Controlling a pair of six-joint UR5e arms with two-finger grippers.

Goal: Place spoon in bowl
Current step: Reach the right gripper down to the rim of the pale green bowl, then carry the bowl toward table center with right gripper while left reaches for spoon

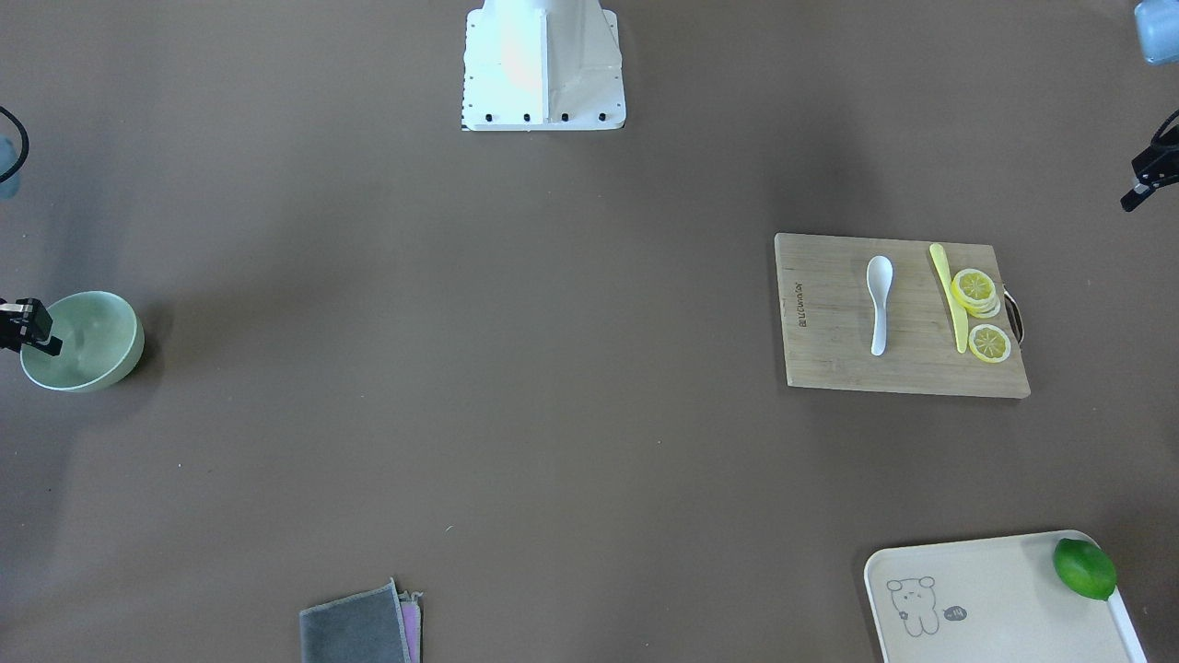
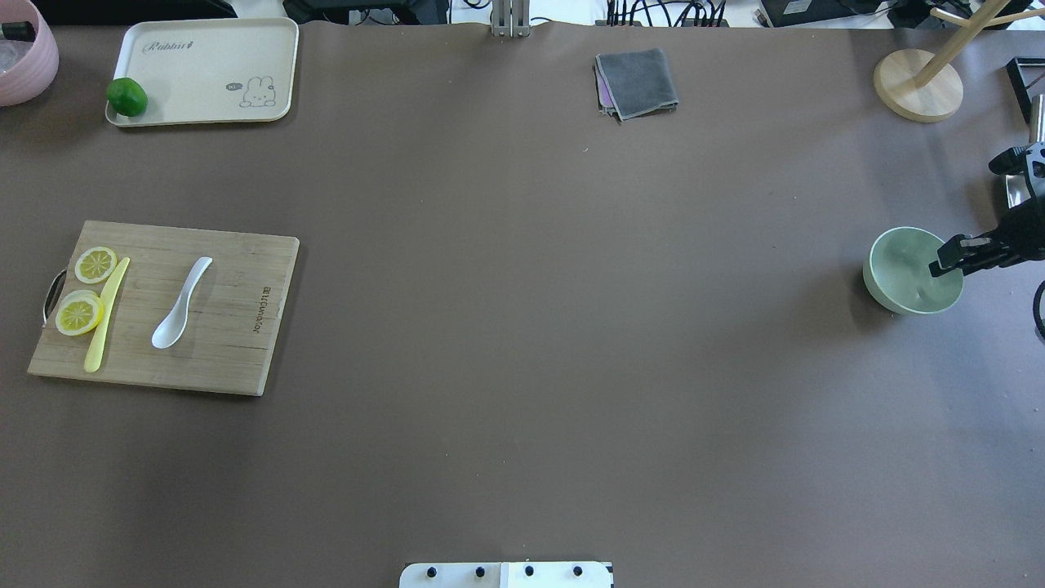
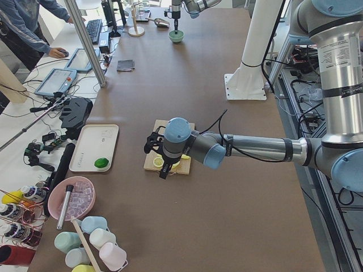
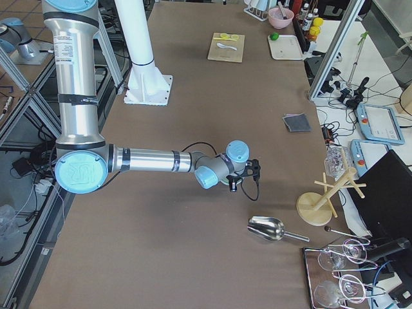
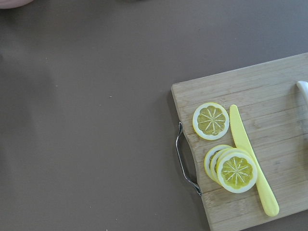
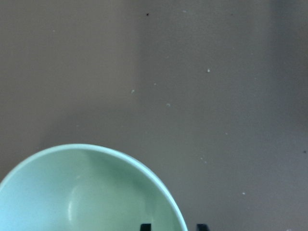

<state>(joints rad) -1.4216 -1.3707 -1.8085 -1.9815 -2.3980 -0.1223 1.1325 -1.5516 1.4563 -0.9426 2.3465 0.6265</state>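
On the board (image 2: 237,343), at the robot's left end of the table, the spoon (image 2: 181,304) lies flat with its scoop toward the base and its handle pointing away. Beside it, not touching, lie a yellow knife (image 2: 106,314) and lemon slices (image 2: 80,312).

I see the left gripper (image 1: 1142,184) hanging off the board's handle end, above and apart from the spoon. Only part of it shows, so I cannot tell how wide it stands.

The bowl (image 2: 898,282) sits upright at the opposite end of the table, well apart from the spoon. The right gripper (image 2: 943,261) is at its rim. My wrist view shows one fingertip (image 6: 145,226) inside the rim and one outside, with a narrow gap between them. I cannot tell whether they pinch the wall.

A cream tray (image 2: 204,117) beyond the board holds a lime (image 2: 127,97) in one corner. A pink bowl (image 3: 57,211) beside the tray holds clear cubes.
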